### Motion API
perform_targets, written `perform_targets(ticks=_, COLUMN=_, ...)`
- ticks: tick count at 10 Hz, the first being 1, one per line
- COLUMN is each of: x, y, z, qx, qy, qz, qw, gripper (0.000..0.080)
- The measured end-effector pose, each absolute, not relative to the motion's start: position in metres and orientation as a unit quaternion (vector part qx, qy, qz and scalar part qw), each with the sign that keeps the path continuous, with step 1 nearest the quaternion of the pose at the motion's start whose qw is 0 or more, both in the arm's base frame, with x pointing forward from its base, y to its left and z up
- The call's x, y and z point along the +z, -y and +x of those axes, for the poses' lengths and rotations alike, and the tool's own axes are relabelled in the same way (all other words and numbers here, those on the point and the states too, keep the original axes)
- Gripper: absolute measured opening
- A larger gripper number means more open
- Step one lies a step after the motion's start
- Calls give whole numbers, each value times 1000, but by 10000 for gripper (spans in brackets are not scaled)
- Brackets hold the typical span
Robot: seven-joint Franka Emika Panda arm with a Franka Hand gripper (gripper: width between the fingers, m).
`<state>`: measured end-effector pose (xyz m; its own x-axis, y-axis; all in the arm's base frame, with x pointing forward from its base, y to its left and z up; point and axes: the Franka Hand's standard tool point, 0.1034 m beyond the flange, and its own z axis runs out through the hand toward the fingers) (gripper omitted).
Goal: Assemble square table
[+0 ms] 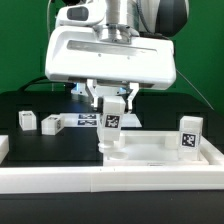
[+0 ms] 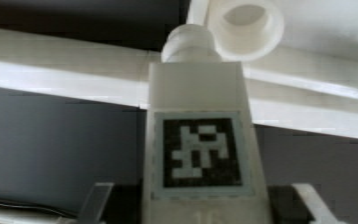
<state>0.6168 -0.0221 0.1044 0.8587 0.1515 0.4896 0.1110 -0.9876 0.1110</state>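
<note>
My gripper (image 1: 113, 104) is shut on a white block leg (image 1: 112, 120) with a black-and-white tag, held upright. The leg's lower end hangs just above the square table top (image 1: 160, 156), a white slab with a raised rim, near its corner on the exterior view's left. In the wrist view the same leg (image 2: 202, 120) fills the middle between my fingers (image 2: 105, 200). Its narrow tip points at a round socket (image 2: 247, 25) on the slab (image 2: 51, 60). A second tagged leg (image 1: 188, 132) stands upright on the slab's right side.
Two loose tagged legs (image 1: 26, 121) (image 1: 50, 124) lie on the black table at the exterior view's left. The marker board (image 1: 84, 122) lies flat behind my gripper. A long white border rail (image 1: 100, 182) runs along the front.
</note>
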Motion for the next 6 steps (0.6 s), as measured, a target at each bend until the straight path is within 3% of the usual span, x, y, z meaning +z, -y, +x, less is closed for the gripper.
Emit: perform_targets(ticks=6, x=100, y=12, z=613, qx=240, qy=-67, qz=968, qw=26, gripper=290)
